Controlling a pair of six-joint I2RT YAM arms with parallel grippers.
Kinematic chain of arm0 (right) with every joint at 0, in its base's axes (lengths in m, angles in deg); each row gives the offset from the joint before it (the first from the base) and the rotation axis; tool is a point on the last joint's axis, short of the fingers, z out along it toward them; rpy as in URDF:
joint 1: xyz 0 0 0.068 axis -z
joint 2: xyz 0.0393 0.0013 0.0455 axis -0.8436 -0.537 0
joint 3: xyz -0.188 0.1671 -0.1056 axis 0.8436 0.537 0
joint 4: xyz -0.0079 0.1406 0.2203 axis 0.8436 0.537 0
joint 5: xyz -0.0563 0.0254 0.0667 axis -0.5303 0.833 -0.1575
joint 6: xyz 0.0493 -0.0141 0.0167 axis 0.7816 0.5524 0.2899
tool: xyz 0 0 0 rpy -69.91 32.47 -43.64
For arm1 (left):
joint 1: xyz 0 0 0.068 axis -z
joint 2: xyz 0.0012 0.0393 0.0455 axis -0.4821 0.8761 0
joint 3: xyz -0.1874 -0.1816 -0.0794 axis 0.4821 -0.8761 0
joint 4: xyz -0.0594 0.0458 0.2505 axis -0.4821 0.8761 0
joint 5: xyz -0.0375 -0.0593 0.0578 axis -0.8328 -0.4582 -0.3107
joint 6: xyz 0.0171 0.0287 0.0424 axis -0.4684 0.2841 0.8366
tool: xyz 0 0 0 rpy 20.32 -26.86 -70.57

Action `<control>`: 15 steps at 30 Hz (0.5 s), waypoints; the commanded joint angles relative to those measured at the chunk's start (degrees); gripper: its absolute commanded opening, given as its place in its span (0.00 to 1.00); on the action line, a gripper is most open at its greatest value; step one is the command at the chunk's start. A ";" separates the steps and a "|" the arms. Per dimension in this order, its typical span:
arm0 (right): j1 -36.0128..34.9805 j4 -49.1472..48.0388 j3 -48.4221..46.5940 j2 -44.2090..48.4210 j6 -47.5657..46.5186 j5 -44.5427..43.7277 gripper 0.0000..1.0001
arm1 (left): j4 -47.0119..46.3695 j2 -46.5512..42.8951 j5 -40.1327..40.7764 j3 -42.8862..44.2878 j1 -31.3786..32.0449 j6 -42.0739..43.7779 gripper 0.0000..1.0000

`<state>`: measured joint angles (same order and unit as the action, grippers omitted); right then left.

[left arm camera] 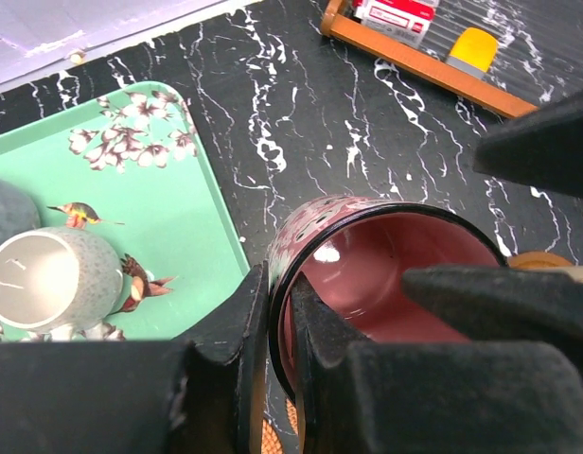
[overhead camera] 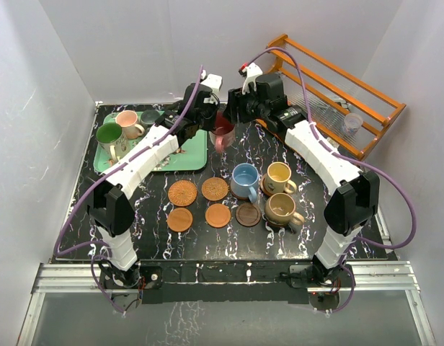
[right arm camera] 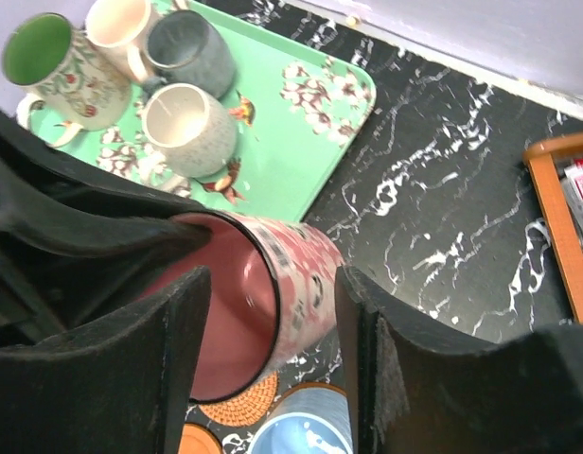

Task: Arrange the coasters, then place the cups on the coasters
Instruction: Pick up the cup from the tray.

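The black table top with white marble veining (overhead camera: 229, 245) carried a mint-green rectangular tray with a flower print (overhead camera: 193, 153) on its far left part. Just off the tray's near right corner lay four round orange-tan coasters (overhead camera: 183, 192) in a two-by-two block, flat and apart from one another. Farther right of the tray lay four dark brown grooved wooden coasters (overhead camera: 248, 214), one bare and three largely hidden, each under one of three ceramic mugs (overhead camera: 280, 176). Well right of the tray, by the table's far edge, stood an orange wooden slatted rack (overhead camera: 337, 86).
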<state>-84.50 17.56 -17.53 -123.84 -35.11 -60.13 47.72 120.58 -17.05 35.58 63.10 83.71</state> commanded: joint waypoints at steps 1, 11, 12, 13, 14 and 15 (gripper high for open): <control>-0.07 -1.46 1.55 1.24 0.98 -5.73 0.50 | -6.57 -5.48 4.18 0.92 0.30 -0.94 0.00; -0.40 -0.51 0.94 -2.26 1.76 -5.37 0.38 | -8.61 -5.89 7.17 -0.96 1.93 -0.36 0.00; -0.56 -0.38 0.57 -2.59 1.83 -5.41 0.38 | -8.83 -5.95 7.60 -1.26 2.19 -0.21 0.00; -0.63 -0.19 0.21 -2.99 1.92 -5.52 0.38 | -9.20 -5.98 8.18 -1.53 2.53 -0.06 0.00; -0.67 0.10 -0.07 -3.35 2.01 -5.90 0.38 | -9.71 -6.03 9.00 -1.93 2.87 0.13 0.00; -0.80 0.26 -0.22 -3.63 2.04 -6.44 0.37 | -10.01 -5.96 9.80 -2.10 3.22 0.27 0.00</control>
<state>-84.81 19.11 -15.15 -126.59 -33.95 -64.61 45.36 120.43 -10.95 33.09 64.92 83.93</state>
